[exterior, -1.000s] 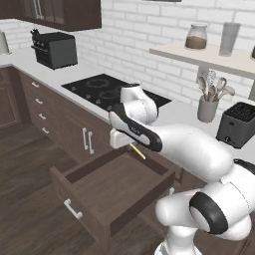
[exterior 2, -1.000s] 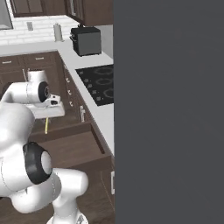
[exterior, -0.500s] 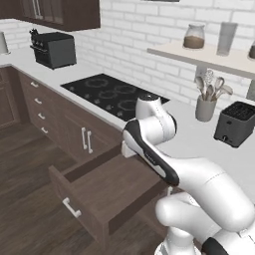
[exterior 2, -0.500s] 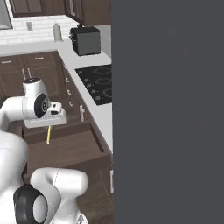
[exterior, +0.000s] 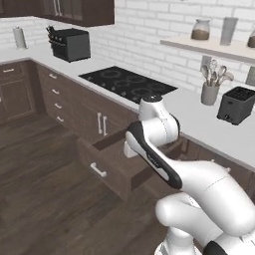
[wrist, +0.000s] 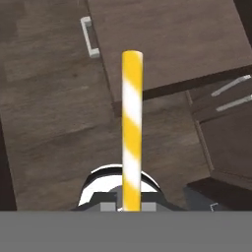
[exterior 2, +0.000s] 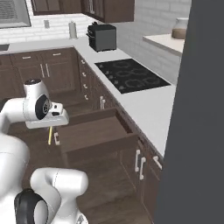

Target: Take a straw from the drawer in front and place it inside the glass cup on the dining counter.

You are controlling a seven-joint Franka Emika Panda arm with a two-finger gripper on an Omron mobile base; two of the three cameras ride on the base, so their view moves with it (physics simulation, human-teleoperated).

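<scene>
Nearest, the pincer (wrist: 130, 206) is clamped on the yellow-and-white straw (wrist: 131, 128), which hangs below the hand above the wood floor (exterior: 45, 189), just outside the drawer. Beyond it the drawer (exterior 2: 94, 133) stands pulled out, so I judge pickup done. Left to do: travel to the dining counter and drop it in the glass cup.

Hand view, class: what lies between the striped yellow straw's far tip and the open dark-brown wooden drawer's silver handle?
Only bare drawer wood separates the yellow-and-white straw from the drawer handle.
</scene>
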